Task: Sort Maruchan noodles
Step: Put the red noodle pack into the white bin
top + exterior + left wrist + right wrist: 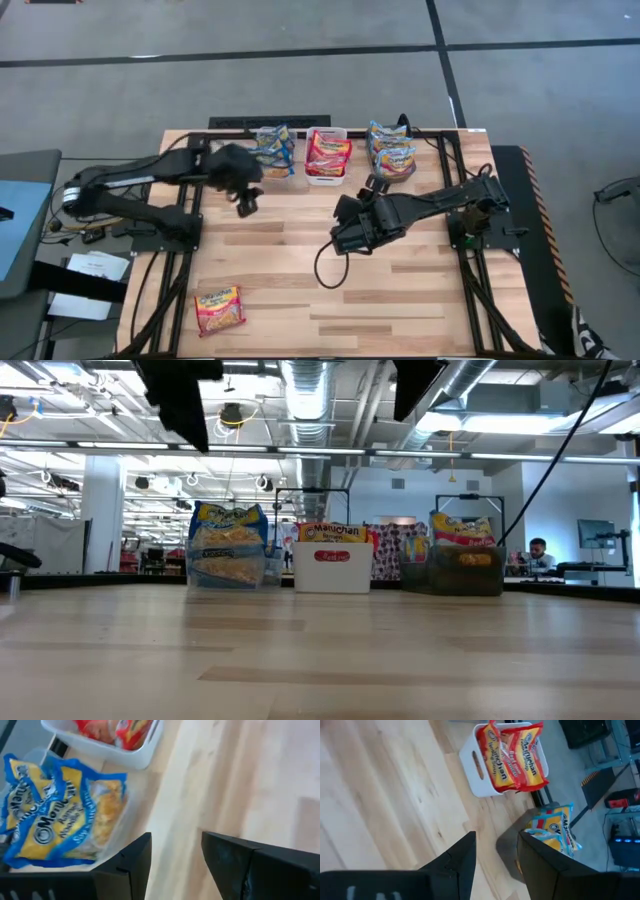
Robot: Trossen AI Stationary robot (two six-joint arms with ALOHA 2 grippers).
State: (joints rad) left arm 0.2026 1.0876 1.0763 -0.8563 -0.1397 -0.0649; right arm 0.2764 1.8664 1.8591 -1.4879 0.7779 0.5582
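Observation:
My left gripper [245,204] hangs open and empty above the table, just near of the clear bin [275,152] that holds blue-trimmed Maruchan packets [60,815]. My right gripper [342,214] is open and empty too, raised over the table's middle, near of the white bin [327,156] with red-trimmed packets [512,757]. A dark grey bin [392,150] at the far right holds more packets [462,532]. One loose red-trimmed packet [220,308] lies flat on the table near the front left corner.
The three bins stand in a row along the table's far edge. A black cable [325,268] loops in the air from the right gripper. Bare wood lies between the bins and the near edge. A person [538,550] sits in the room beyond.

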